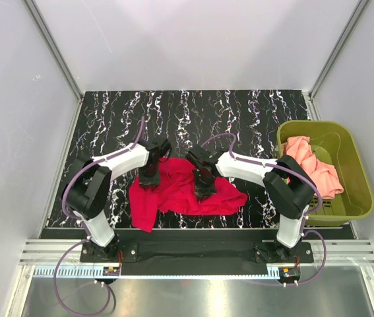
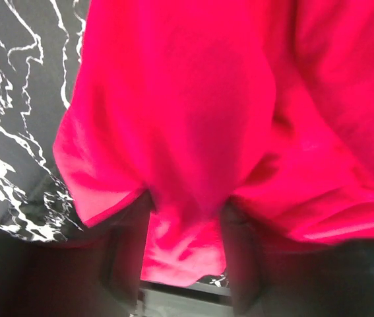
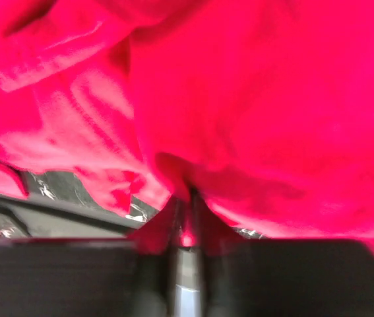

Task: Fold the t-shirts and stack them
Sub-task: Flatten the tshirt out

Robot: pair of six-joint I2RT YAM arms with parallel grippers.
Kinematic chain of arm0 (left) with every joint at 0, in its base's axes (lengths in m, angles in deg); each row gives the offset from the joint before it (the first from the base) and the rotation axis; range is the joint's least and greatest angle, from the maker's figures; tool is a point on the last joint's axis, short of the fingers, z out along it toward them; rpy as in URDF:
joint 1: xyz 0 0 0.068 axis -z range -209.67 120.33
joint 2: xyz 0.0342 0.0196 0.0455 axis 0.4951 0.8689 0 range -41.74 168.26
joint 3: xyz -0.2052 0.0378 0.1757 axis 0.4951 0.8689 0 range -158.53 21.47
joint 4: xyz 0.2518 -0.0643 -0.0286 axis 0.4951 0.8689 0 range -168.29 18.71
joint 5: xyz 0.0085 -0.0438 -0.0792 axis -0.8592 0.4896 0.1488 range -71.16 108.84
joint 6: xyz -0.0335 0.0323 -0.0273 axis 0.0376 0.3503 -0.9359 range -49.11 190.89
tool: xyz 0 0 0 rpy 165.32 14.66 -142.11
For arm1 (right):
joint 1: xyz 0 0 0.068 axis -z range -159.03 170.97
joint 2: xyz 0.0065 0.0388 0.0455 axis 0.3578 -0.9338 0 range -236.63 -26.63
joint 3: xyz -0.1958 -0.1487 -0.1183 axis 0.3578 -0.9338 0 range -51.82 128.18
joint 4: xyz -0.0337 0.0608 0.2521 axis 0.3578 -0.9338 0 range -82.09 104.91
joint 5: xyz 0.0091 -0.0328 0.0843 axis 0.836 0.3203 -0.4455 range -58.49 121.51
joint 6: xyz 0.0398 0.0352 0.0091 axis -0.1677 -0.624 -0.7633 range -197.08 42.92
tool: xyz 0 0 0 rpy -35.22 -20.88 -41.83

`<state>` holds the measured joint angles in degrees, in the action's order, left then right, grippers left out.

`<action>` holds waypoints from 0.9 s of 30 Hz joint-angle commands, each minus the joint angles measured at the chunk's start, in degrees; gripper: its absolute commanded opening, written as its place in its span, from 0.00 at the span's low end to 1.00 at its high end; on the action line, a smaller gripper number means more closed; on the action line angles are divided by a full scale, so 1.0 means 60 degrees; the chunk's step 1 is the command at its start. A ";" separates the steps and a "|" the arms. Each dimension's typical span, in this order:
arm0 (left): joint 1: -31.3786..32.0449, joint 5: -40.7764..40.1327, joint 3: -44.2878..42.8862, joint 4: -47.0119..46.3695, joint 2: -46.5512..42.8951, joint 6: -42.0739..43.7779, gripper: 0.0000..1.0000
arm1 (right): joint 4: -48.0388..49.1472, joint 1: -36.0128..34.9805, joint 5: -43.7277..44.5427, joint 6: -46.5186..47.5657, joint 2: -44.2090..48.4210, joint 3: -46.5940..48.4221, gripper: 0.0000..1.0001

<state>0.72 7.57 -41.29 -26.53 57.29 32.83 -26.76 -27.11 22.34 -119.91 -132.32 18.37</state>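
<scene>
The crimson red t-shirt [image 1: 180,193] lies crumpled on the black marbled table between the two arms. My left gripper [image 1: 150,178] is at the shirt's upper left edge. In the left wrist view its jaws [image 2: 185,205] stand slightly apart with red cloth [image 2: 187,119] bulging between them. My right gripper [image 1: 203,188] is over the shirt's middle right. In the right wrist view it [image 3: 187,195] is shut on a fold of the red cloth [image 3: 252,99]. The salmon-pink t-shirt [image 1: 313,168] lies bunched in the basket.
The olive-green plastic basket [image 1: 355,173] stands at the table's right edge beside the right arm. The black marbled tabletop [image 1: 193,115] stretches behind the shirt. Grey walls close in the left, back and right sides.
</scene>
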 commanded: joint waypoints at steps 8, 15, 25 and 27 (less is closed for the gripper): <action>-0.0304 -0.1257 -0.0233 0.0922 -0.2323 0.0367 0.06 | -0.1009 0.1241 0.1924 0.0881 0.1630 -0.0740 0.00; -0.1036 -0.1345 0.0323 0.0982 -0.2823 0.0601 0.08 | -0.1331 0.2665 0.2130 0.2256 0.2572 -0.1109 0.00; -0.1303 -0.2269 -0.0423 0.1567 -0.3128 0.0821 0.82 | -0.1888 0.2680 0.1734 0.2524 0.2262 -0.0083 0.33; -0.1024 -0.1947 -0.0337 0.1466 -0.3610 0.0836 0.72 | -0.2107 0.2680 0.1675 0.2349 0.2409 -0.0083 0.47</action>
<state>-7.50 -3.27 -41.00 -17.89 41.00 36.89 -36.70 -10.76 33.34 -105.61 -119.84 15.64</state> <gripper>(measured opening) 0.776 0.408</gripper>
